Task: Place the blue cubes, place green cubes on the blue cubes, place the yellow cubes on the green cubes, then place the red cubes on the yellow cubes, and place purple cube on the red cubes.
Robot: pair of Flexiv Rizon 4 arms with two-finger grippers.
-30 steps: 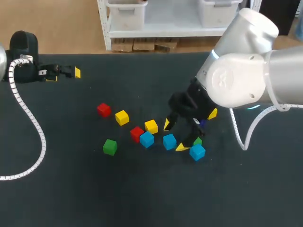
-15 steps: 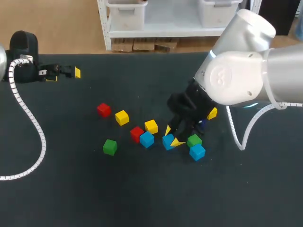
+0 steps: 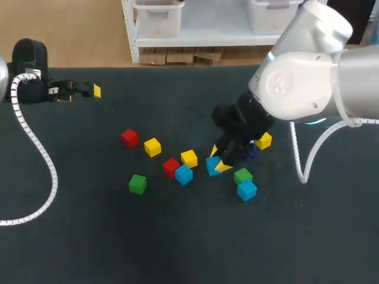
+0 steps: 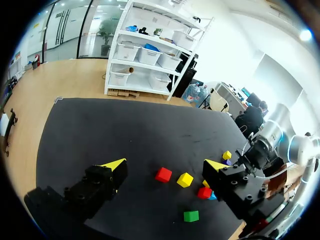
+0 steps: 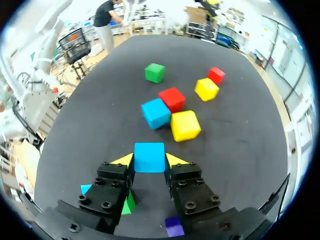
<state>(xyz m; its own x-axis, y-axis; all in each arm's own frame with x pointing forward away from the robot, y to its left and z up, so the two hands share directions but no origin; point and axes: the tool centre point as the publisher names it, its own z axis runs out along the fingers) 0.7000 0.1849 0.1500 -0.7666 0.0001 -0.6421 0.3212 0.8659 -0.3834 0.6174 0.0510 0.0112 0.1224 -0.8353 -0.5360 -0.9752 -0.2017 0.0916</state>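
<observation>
Cubes in five colours are lying scattered on a dark table (image 3: 177, 242). One of them, the gripped blue cube (image 3: 211, 166), is serving as the reference point for every position given.

My right arm (image 3: 308, 77), bulky and pale grey, is coming in from the right and hanging over the gripped blue cube. My left arm (image 3: 28, 59) is sitting well apart from that cube, far to its left and farther back.

The right gripper (image 3: 218, 160) is pinching the gripped blue cube, with its two yellow-tipped fingers pressing on opposite sides of the cube. The left gripper (image 3: 80, 93) is holding its fingers spread wide with nothing between them.

Just left of the gripped blue cube, three cubes are huddling together: a second blue cube (image 3: 183, 174), a near red cube (image 3: 171, 167) and a near yellow cube (image 3: 189, 158). Farther left, a second yellow cube (image 3: 152, 147) and a far red cube (image 3: 129, 138) are sitting side by side. A lone green cube (image 3: 137, 184) is lying to the left too, nearer me.

Just right of the gripped blue cube, a second green cube (image 3: 243, 176) is sitting just beside a third blue cube (image 3: 247, 190). A third yellow cube (image 3: 263, 141) is sitting to the right and farther back. A purple cube (image 3: 252, 154), partly hidden by the gripper, is lying between that yellow cube and the gripped blue cube.
</observation>
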